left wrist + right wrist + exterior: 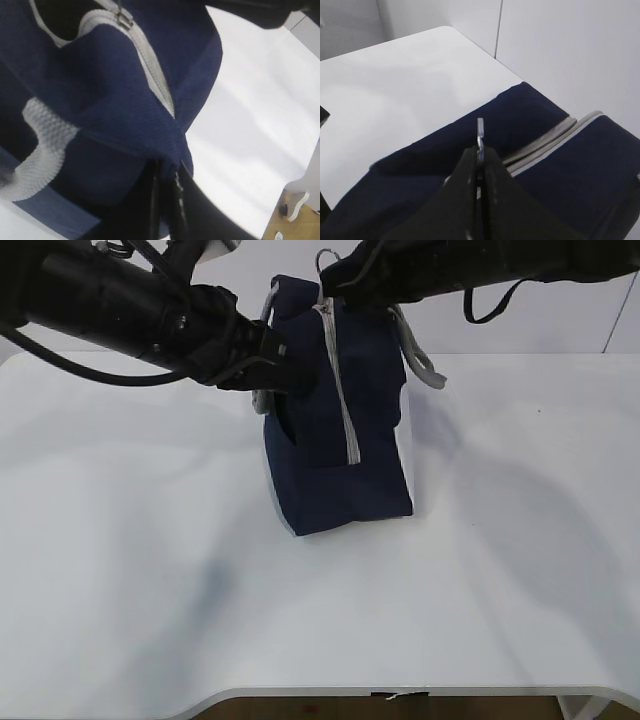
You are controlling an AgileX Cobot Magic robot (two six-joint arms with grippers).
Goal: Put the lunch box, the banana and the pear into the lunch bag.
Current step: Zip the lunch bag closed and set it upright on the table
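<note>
Two claws of mine are clamped on the navy lunch bag (335, 455), which stands upright near the middle of the white table (120, 570), toward its far edge. My left gripper (167, 175) pinches a fold of its fabric; my right gripper (480, 165) is closed on the zipper's ring pull (480, 131) at the top.

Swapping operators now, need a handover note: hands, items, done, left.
Left hand: shut on a fold of the lunch bag fabric, steadying it.
Right hand: shut on the zipper ring pull at the bag's top.
Bag stands upright on the table.
Lunch box, banana, pear: none visible in any view; cannot tell if inside.
Zipper looks closed down the front.
Left: confirm contents, release.
</note>
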